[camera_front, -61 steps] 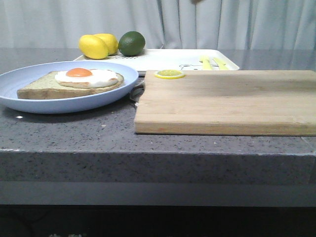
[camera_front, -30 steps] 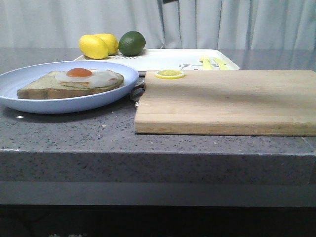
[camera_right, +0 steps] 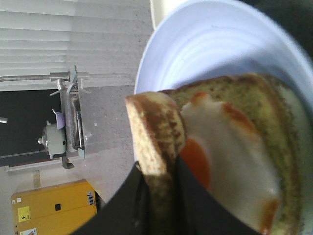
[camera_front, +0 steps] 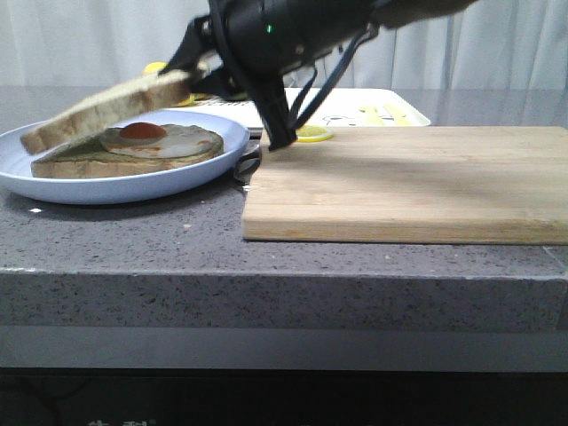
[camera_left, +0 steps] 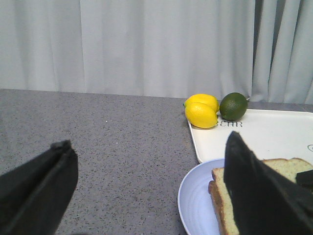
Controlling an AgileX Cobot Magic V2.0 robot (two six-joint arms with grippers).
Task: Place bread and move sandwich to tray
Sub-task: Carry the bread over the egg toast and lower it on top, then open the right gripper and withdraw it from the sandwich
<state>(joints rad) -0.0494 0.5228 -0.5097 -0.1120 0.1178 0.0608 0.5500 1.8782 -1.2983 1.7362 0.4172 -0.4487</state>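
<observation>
My right gripper (camera_front: 191,84) is shut on the bread (camera_front: 106,111), a thick brown-crusted slice, and holds it tilted just above the egg. The right wrist view shows the slice edge-on (camera_right: 154,142) clamped between the fingers (camera_right: 159,181). Under it lies the sandwich: a slice with a white fried egg (camera_front: 146,135) and orange yolk (camera_right: 195,161) on the pale blue plate (camera_front: 133,185). The white tray (camera_front: 342,105) lies behind, at the back. My left gripper (camera_left: 146,196) is open and empty over bare counter beside the plate (camera_left: 195,200); it is out of the front view.
A wooden cutting board (camera_front: 408,182) lies right of the plate, with a lemon slice (camera_front: 312,133) at its far left corner. Two lemons (camera_left: 201,110) and a lime (camera_left: 233,106) sit on the tray's far left corner (camera_left: 274,137). The counter's front edge is close.
My right arm has come into the front view from the upper right, bringing the bread slice to just above the egg on the plate. The plate and board have not moved.
</observation>
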